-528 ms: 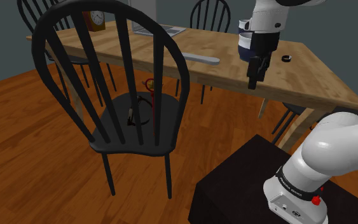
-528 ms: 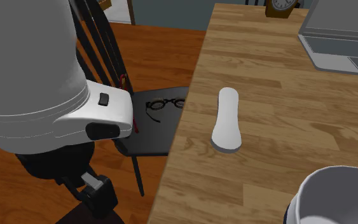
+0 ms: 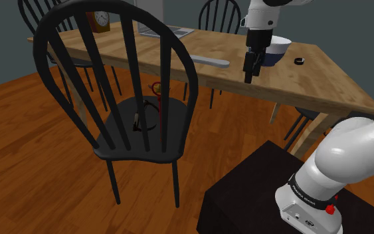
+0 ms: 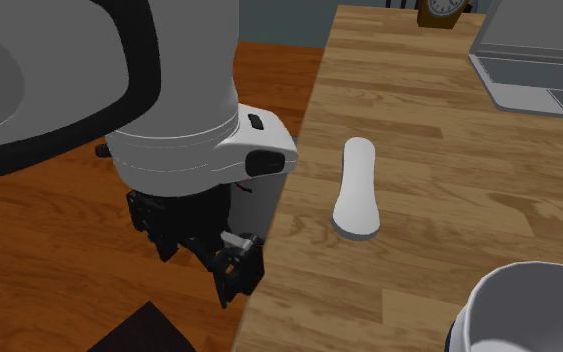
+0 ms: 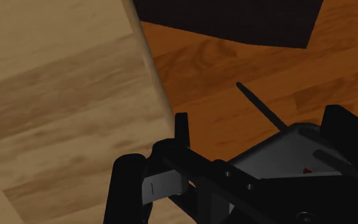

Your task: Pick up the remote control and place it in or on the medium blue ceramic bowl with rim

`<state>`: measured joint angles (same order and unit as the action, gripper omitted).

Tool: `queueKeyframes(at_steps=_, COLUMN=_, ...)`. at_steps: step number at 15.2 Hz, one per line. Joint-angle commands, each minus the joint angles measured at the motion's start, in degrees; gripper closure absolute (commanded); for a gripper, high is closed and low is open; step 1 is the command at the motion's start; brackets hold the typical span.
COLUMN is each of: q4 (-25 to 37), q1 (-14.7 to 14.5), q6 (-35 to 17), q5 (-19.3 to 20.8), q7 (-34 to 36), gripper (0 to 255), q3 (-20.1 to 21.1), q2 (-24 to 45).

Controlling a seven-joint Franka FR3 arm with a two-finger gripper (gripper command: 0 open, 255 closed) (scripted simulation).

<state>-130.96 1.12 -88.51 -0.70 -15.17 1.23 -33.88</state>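
Observation:
The remote control (image 3: pixel 209 62) (image 4: pixel 357 187) is a pale, long, flat bar lying on the wooden table (image 3: pixel 311 83). The bowl (image 3: pixel 276 48) (image 4: pixel 525 304) is blue outside and white inside, and stands on the table to the shoulder view's right of the remote. My black gripper (image 3: pixel 248 70) (image 4: pixel 232 272) hangs pointing down at the table's near long edge, short of the remote and beside the bowl. In the wrist view its fingers stand apart with nothing between them, over the table edge (image 5: pixel 147 60) and the wood floor. It touches nothing.
A laptop (image 3: pixel 167 30) (image 4: pixel 541 55) and a small clock (image 3: pixel 100 20) (image 4: pixel 441 11) stand at the table's far end. A small black object (image 3: pixel 299 62) lies past the bowl. A black spindle chair (image 3: pixel 129 100) with glasses on its seat stands by the table, above the wood floor.
The arm has swung to the shoulder view's left and away from the stand, uncovering the bowl. In the second exterior view the gripper has come closer to the table edge near the remote.

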Motion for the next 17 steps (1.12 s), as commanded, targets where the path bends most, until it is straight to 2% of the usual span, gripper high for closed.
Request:
queueKeyframes(at_steps=1, q4=2.85, q1=0.04, q6=-1.99, q5=0.71, q7=-1.79, gripper=0, q3=-0.66, q2=3.96)
queueKeyframes(at_steps=9, q4=16.83, q1=0.03, q6=-6.87, q5=2.06, q7=-8.27, gripper=0, q3=-2.51, q2=19.58)
queueKeyframes(at_steps=17, q4=35.73, q1=0.16, q6=-7.43, q5=1.92, q7=-14.25, gripper=0, q3=-3.30, q2=35.76)
